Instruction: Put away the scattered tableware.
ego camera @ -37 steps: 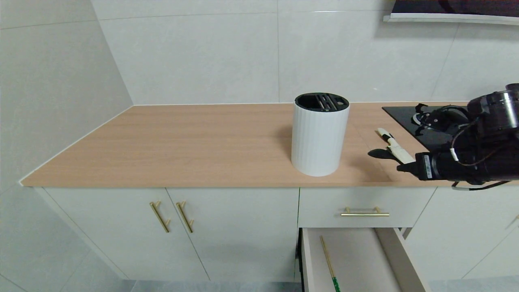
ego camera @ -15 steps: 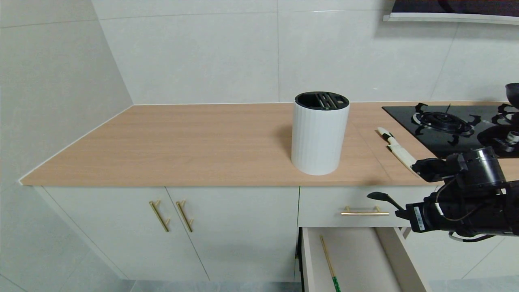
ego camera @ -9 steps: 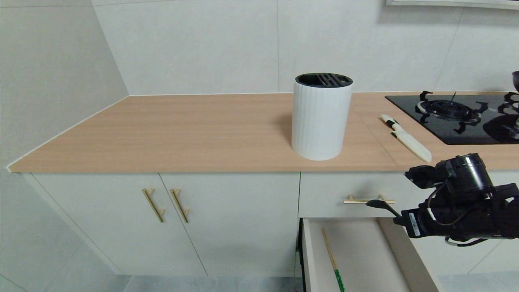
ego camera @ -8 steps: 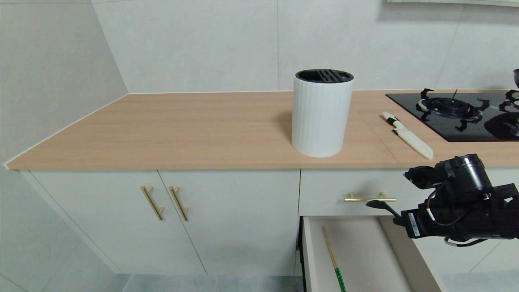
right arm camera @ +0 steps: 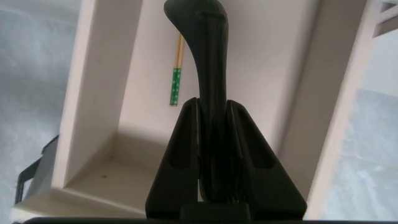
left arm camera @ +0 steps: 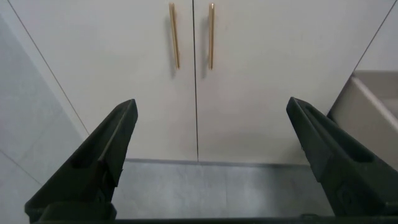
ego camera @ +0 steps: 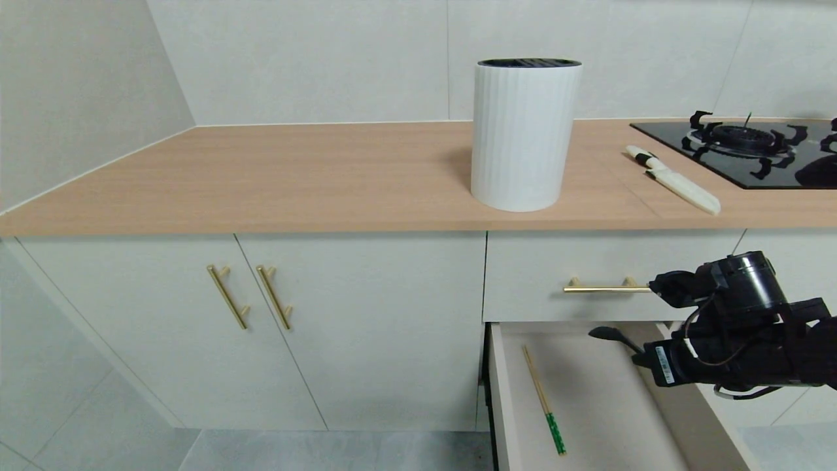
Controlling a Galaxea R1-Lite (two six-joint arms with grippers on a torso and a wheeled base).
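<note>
R pincer (ego camera: 641, 356), lower right of frame, is clenched on a black spoon (ego camera: 605, 333), held over the open drawer (ego camera: 495, 386) w/ chopsticks (ego camera: 541, 402) inside. Upper right, a knife (ego camera: 677, 186) lies on the bench (ego camera: 294, 176), right of the white holder (ego camera: 525, 134). L pincer (left arm camera: 211, 112) is spread wide, facing cupboard doors (left arm camera: 249, 93).

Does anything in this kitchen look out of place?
Yes: a white knife lies loose on the countertop, between the white ribbed holder and the hob, rather than stored away.

Bright, even light; soft shadows
</note>
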